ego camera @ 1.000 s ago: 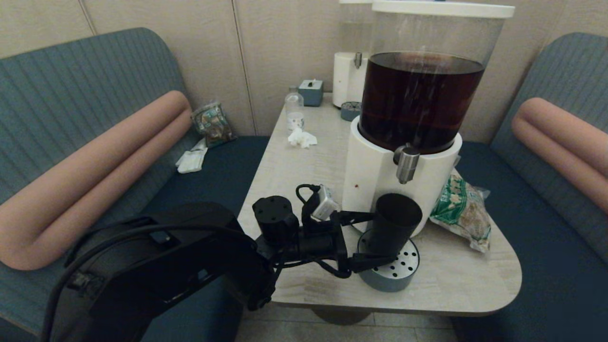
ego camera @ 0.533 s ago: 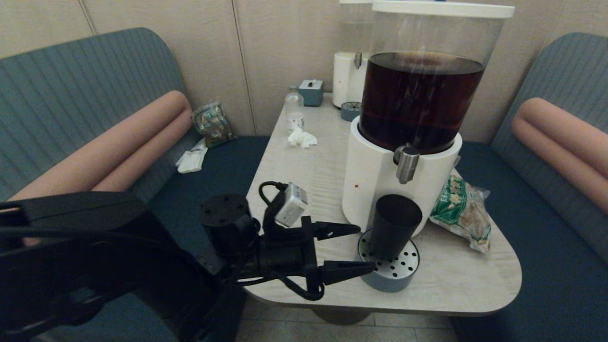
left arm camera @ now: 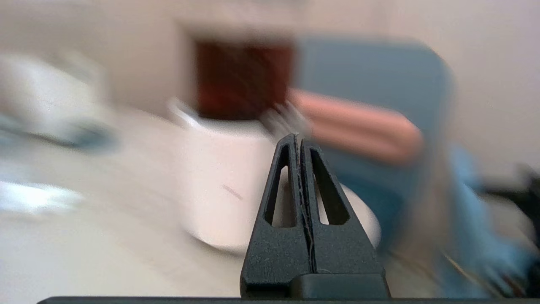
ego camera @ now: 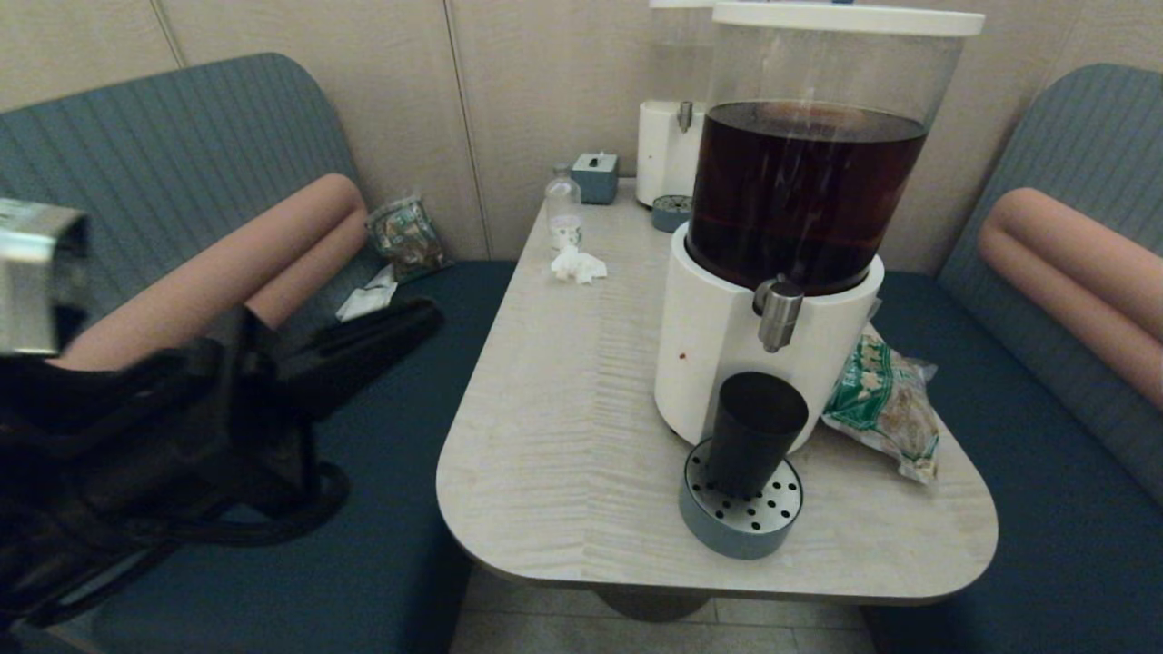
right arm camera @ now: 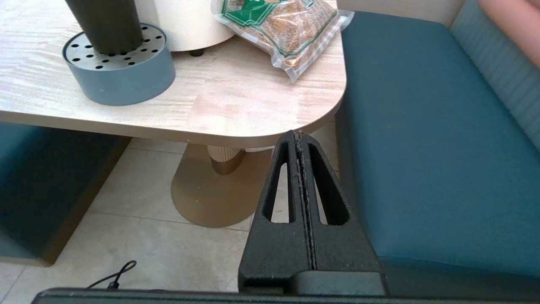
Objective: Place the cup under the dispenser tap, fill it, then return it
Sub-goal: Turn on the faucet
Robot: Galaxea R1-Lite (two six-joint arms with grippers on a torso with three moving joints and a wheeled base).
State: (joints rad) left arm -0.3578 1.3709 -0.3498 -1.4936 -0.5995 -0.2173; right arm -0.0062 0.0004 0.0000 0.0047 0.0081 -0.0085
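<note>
The black cup (ego camera: 752,427) stands upright on the grey perforated drip tray (ego camera: 740,518), directly below the steel dispenser tap (ego camera: 778,313) of the white-based dispenser (ego camera: 718,354) with dark brown liquid. In the right wrist view the cup (right arm camera: 107,23) rests on the tray (right arm camera: 120,71). My left gripper (ego camera: 427,313) is shut and empty, pulled far back over the left bench, well clear of the cup; its wrist view shows the fingertips (left arm camera: 298,137) pressed together. My right gripper (right arm camera: 298,134) is shut, parked low beside the table's right corner.
A green snack bag (ego camera: 886,404) lies right of the dispenser. A second, paler dispenser (ego camera: 668,150), a clear bottle (ego camera: 563,211), a tissue box (ego camera: 595,175) and a crumpled tissue (ego camera: 577,263) sit at the table's far end. Benches flank the table (ego camera: 563,454).
My left gripper let go of the cup, drew back leftward off the table toward the bench, and closed. The cup stays on the drip tray under the tap.
</note>
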